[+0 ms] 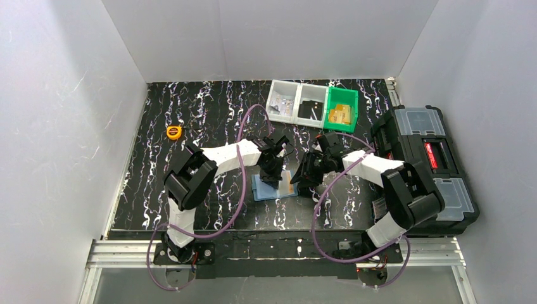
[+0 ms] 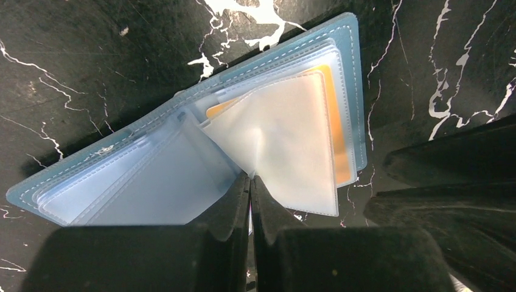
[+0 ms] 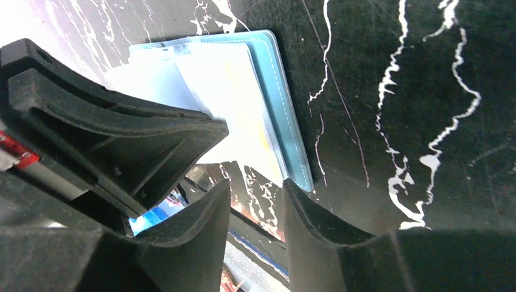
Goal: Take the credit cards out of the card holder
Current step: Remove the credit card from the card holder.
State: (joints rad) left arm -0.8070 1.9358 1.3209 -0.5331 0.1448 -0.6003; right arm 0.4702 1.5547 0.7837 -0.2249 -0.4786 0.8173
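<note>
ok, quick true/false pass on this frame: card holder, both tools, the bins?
1. The card holder lies opened out on the table. True.
2. The left tool has its jaws wide apart. False: they are shut, tips together at the clear sleeves.
3. An orange card shows inside a sleeve. True.
4. The right tool holds a card lifted out of the holder. False: its jaws stand apart at the holder's edge, with no card between them.
5. The green bin is empty. False: tan items lie in it.
</note>
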